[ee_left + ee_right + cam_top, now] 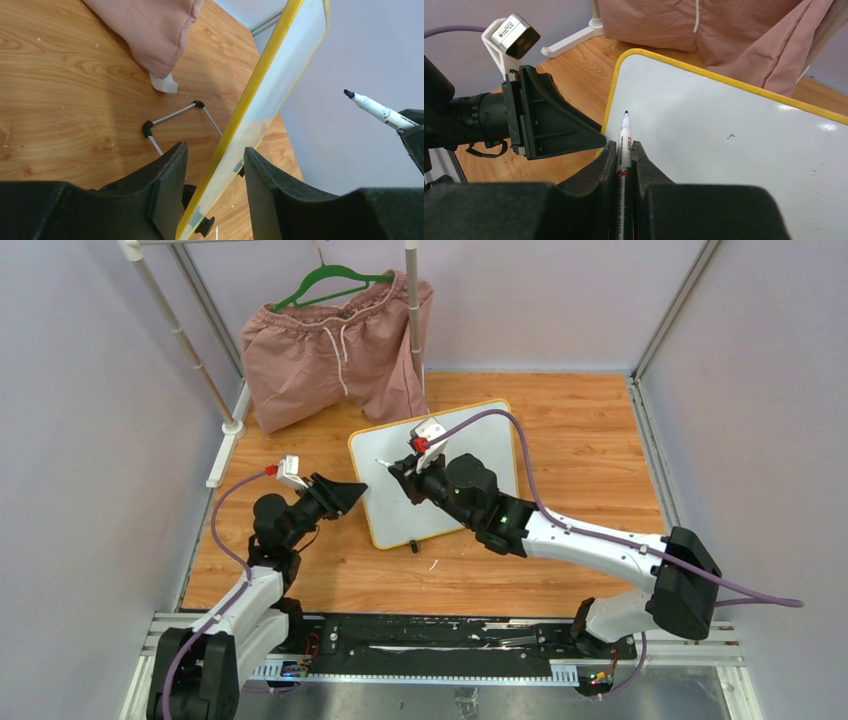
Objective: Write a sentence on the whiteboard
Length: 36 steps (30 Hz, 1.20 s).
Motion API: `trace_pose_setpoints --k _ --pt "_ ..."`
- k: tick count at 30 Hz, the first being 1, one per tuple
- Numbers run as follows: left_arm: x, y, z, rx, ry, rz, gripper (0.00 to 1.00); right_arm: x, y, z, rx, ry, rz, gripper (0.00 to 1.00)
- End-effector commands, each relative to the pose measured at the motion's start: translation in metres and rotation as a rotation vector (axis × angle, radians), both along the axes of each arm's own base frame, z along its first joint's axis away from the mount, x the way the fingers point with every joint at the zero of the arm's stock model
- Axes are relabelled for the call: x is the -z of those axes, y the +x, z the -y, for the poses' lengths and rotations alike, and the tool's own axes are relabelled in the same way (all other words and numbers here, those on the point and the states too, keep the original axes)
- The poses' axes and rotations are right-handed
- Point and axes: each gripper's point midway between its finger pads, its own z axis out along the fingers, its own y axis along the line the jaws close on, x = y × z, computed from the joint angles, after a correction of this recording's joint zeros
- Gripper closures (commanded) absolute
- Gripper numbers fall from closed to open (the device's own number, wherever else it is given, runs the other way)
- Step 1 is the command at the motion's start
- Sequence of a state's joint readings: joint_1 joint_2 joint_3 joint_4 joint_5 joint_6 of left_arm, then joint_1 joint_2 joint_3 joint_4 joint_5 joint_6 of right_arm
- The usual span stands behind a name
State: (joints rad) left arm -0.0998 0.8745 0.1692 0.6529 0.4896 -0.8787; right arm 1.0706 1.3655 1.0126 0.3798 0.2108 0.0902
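The whiteboard [492, 440], white with a yellow frame, stands tilted on the wooden table. In the right wrist view the whiteboard [734, 150] carries no sentence, only a few tiny dark specks. My left gripper [357, 493] is at the board's left edge. In the left wrist view the left gripper [215, 150] stands open astride the whiteboard [272, 90], with a gap on each side. My right gripper [405, 472] hovers over the board's upper left. Its own view shows the right gripper [624, 145] shut on a marker [625, 131], tip bare and pointing forward. The marker [375, 108] shows in the left wrist view too.
Pink shorts [335, 350] hang from a green hanger [330, 285] on a white rack [180, 335] at the back left. The board's wire stand [175, 116] rests on the wood behind it. Grey walls close in the left, right and back.
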Motion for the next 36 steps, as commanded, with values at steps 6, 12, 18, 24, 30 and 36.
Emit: trace_pose_setpoints --k 6,12,18,24,30,36 --pt "0.001 -0.002 0.004 0.023 -0.004 0.038 0.57 -0.024 0.017 -0.012 0.036 0.062 0.042 1.00" --pt "-0.001 -0.003 0.003 0.018 -0.003 0.052 0.64 -0.020 0.026 -0.017 0.050 0.055 0.035 1.00" --pt "-0.003 -0.003 0.003 0.019 -0.003 0.060 0.72 -0.014 0.033 -0.019 0.062 0.049 0.023 1.00" --pt "-0.005 -0.003 0.002 0.017 -0.002 0.066 0.78 -0.008 0.038 -0.019 0.066 0.049 0.006 1.00" --pt "-0.005 -0.003 0.003 0.017 -0.002 0.069 0.81 -0.002 0.041 -0.018 0.072 0.044 -0.004 1.00" --pt "-0.008 -0.004 0.002 0.017 -0.003 0.081 0.86 0.006 0.044 -0.017 0.077 0.039 -0.022 1.00"
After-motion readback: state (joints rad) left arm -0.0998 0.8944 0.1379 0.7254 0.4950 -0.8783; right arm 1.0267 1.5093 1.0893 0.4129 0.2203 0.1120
